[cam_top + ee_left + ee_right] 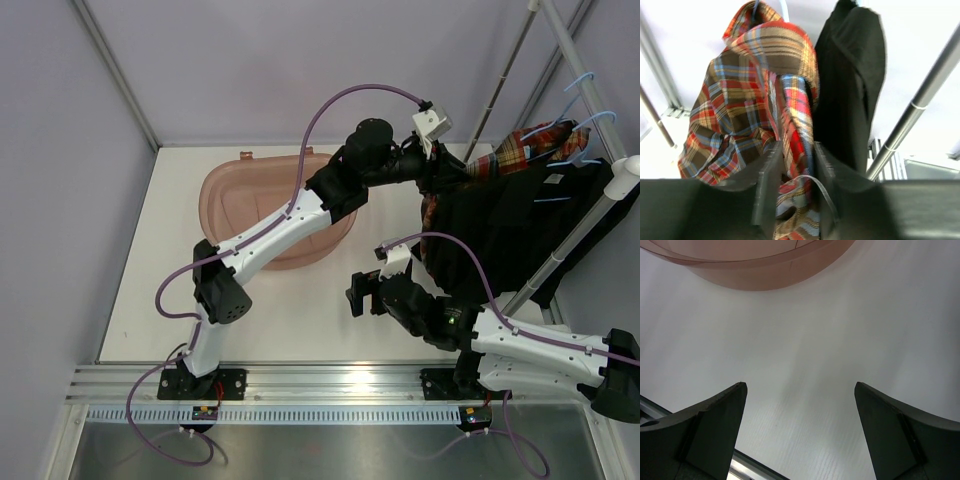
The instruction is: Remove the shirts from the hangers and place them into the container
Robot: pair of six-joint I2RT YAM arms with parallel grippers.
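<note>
Obs.: left gripper (796, 150) is closing on a hanging fold of the plaid shirt (750, 100), cloth between both jaws. The plaid shirt hangs just beside the black shirt (850, 75), both under the light-blue hangers (598, 117), right of the container (235, 190). The right gripper (800, 386) is spread wide above the table (840, 330), near the container's rim.

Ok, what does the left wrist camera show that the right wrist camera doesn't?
Left wrist only: the plaid shirt between the jaws of the closing left gripper, a black shirt beside it, and a rack pole. Right wrist only: the tub rim, bare table and the right gripper wide open. Shared: no object; each just sees its own gripper.
</note>
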